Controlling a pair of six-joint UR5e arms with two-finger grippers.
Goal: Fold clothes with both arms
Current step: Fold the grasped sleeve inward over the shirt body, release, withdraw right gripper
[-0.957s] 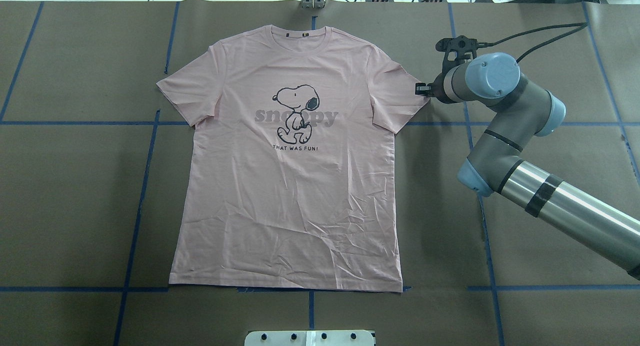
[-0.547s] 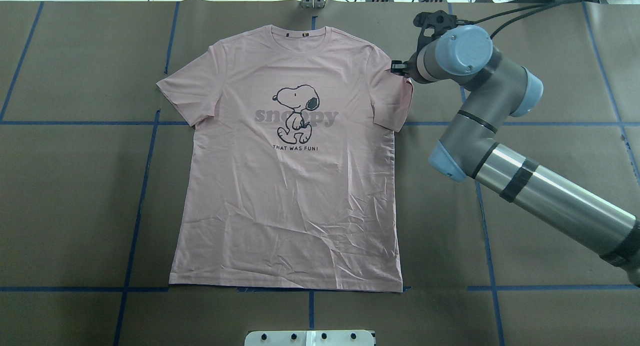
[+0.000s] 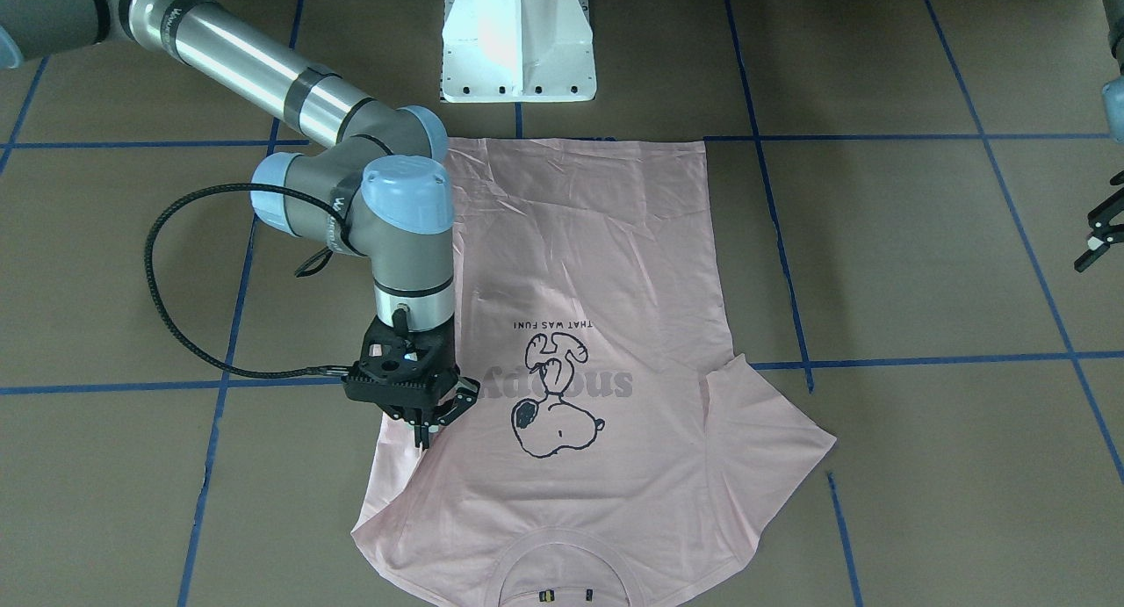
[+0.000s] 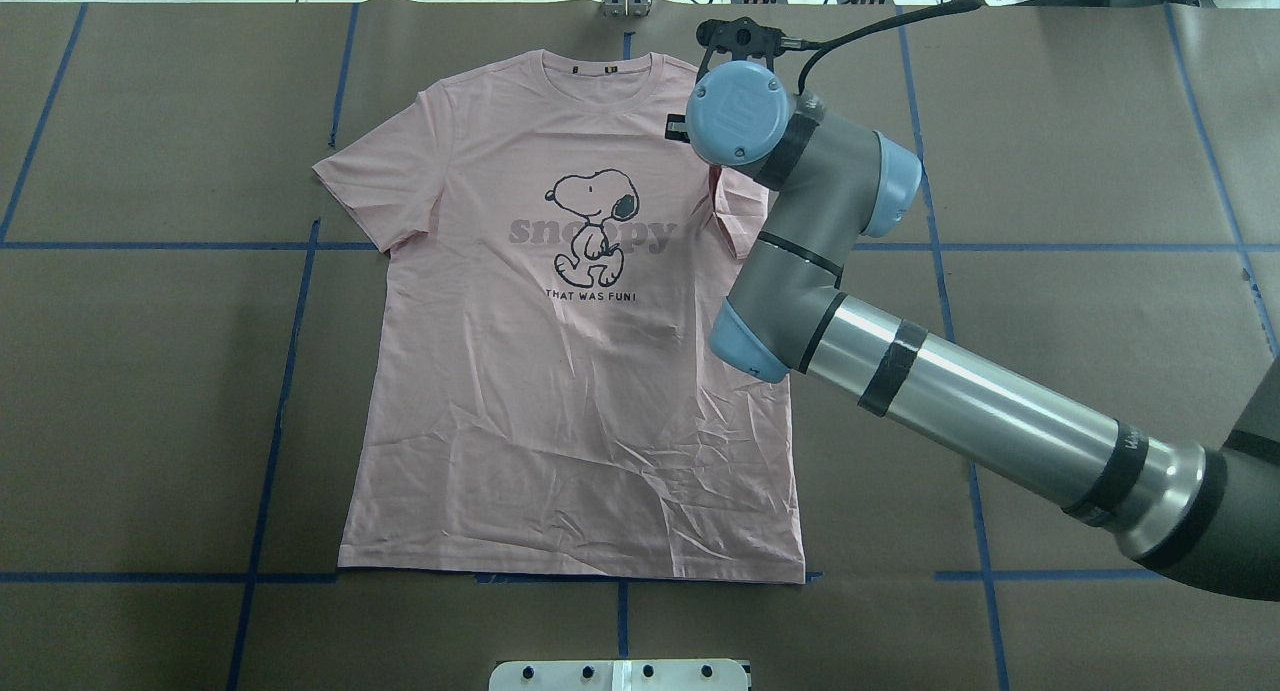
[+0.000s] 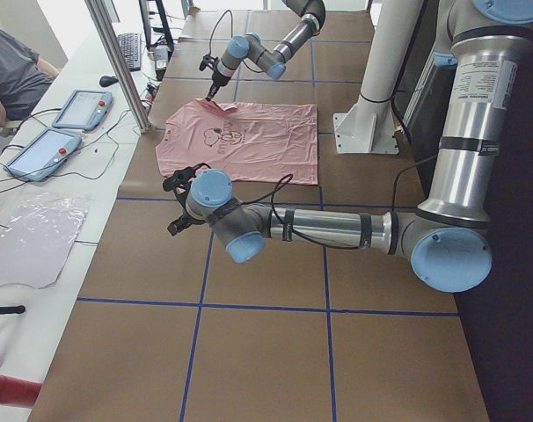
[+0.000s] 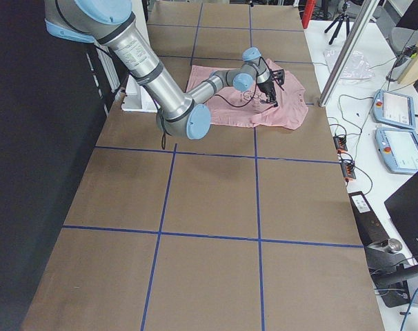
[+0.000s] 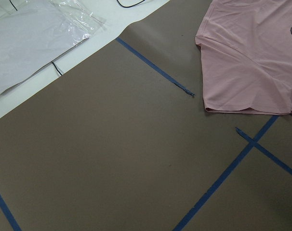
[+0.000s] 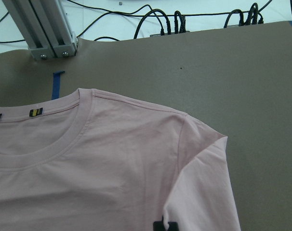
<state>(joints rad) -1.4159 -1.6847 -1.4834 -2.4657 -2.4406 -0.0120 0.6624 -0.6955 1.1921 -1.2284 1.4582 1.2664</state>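
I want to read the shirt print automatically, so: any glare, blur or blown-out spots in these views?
Overhead exterior: even light, the T-shirt print is sharp; a bright streak runs along the right arm, on its silver tube. Exterior front-facing: the white pedestal is partly blown out, the right gripper crisp. Right wrist-mounted: collar in focus. Exterior left: top left corner washed out.

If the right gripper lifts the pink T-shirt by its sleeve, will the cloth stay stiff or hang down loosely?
Probably floppy: the sleeve pinched in the right gripper bends over the T-shirt, while the body lies flat. Likely light too: the cloth looks thin, with many small wrinkles near the hem, so one sleeve grip may lift only part of it.
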